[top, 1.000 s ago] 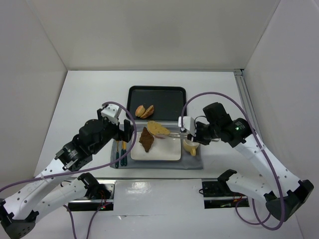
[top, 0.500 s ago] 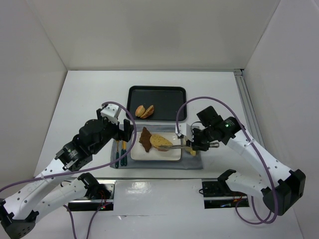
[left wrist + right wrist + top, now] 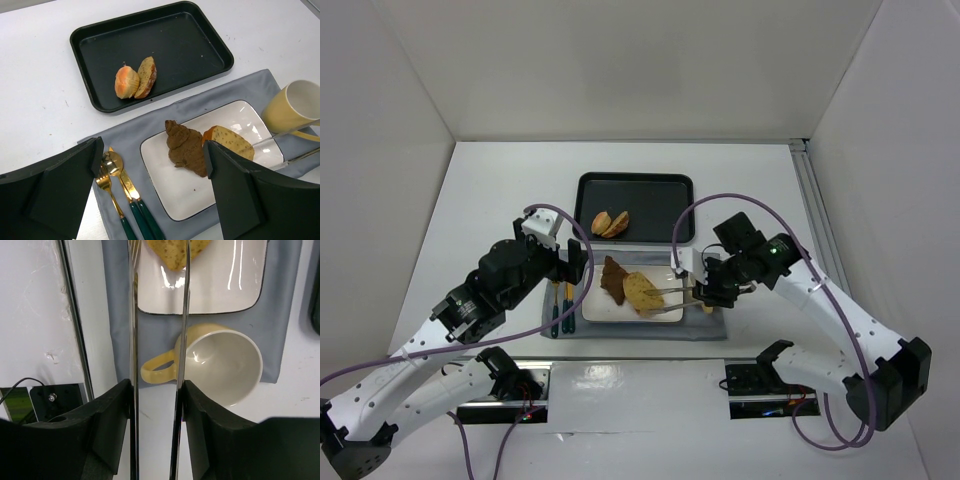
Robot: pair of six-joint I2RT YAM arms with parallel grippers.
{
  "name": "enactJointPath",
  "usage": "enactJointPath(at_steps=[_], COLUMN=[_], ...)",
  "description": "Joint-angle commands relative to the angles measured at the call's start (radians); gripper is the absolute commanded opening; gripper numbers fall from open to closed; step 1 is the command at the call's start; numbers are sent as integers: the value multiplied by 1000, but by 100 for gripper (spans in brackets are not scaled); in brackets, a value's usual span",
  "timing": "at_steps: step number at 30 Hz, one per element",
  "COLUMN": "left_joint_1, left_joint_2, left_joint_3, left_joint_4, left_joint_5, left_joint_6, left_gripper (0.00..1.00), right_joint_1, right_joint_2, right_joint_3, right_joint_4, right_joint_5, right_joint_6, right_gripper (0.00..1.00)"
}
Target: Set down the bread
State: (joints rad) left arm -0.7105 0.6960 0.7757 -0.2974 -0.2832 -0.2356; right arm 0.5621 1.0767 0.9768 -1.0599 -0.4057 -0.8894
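As tongs [image 3: 185, 315] reach two breads [image 3: 186, 147] on the plate [image 3: 185, 192], the tray [image 3: 195, 45] holds two.

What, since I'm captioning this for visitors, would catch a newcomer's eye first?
The right gripper clamps long metal tongs whose tips straddle a speckled bread slice on the white plate, right beside a dark chocolate croissant. A yellow mug sits next to the plate on the grey mat, and two more bread pieces lie in the black tray beyond.
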Motion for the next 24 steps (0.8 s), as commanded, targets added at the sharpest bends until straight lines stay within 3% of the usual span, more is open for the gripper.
enactJointPath(at_steps=[1,10,16,22,24], left_joint_1=[-4,-4,-4,-4,-4], left_joint_2=[-7,-7,-7,-16,-26], left_joint_3=[-3,-3,-3,-3,-3], left_joint_4=[47,47,47,47,56], left_joint_5=[-11,-11,-11,-2,7], left_joint_6=[5,5,5,5,5], left_gripper=[100,100,100,100,100], right_joint_1=[-7,-19,-106,-313,-447], right_joint_2=[-63,-172,-193,-184,-152], right_joint_3=[48,114,34,-88,-131], right_joint_4=[29,150,441,705,777], right_joint_5=[-30,-87,141,205,205], right_joint_6=[-17,75,228,346,357], right_gripper=[53,52,49,47,47])
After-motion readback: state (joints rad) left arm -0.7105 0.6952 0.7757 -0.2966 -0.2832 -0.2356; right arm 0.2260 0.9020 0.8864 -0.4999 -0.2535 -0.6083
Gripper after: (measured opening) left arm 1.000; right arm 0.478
